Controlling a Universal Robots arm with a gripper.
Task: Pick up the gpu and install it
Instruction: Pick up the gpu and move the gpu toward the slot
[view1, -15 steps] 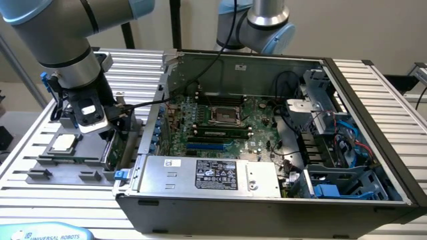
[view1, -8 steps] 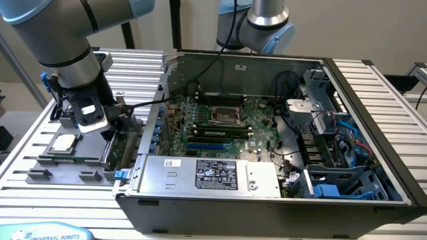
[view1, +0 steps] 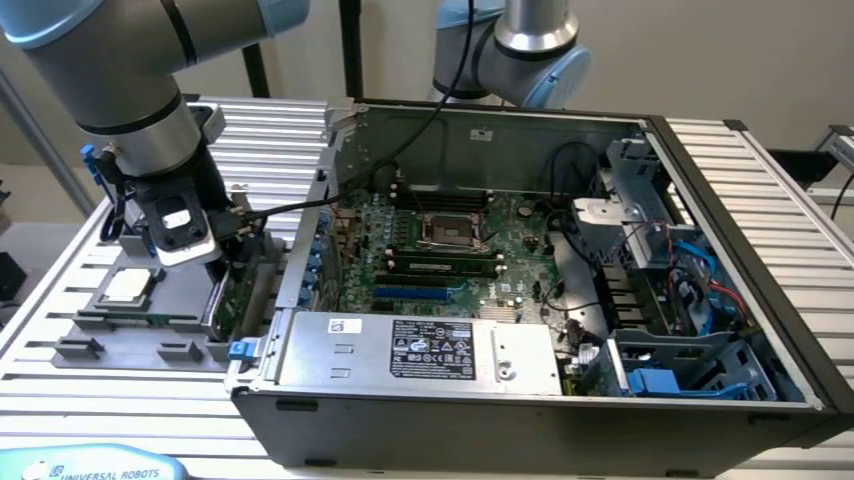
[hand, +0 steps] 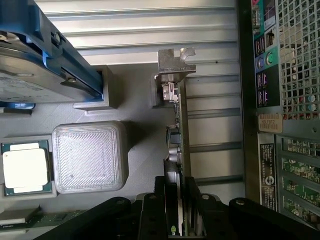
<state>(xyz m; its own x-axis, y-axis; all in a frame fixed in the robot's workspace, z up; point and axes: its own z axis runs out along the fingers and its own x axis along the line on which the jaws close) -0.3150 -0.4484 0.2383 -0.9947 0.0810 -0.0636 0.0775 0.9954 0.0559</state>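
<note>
1. I see the gpu (hand: 181, 127) standing on its long edge in the grey holder (view1: 134, 345). It is outside the computer case (view1: 534, 410), just beside the case's outer wall, at the exterior view's left. Its metal bracket (hand: 175, 61) is at the end away from the hand.

2. The hand (hand: 182, 197) is down over the card's other end, and the card's edge runs straight into it. I cannot tell whether the hand grips the card or stands clear of it.

3. The same holder carries a ribbed grey square block (hand: 90, 157), a processor chip (hand: 25, 167) and a silver hard drive with blue rails (hand: 30, 65). All of these lie on the side of the card away from the case.

4. The case lies open on the ribbed metal worktop (view1: 747, 180), with the green motherboard (view1: 454, 250) exposed inside.

5. The arm (view1: 127, 80) comes down from the exterior view's upper left.
</note>
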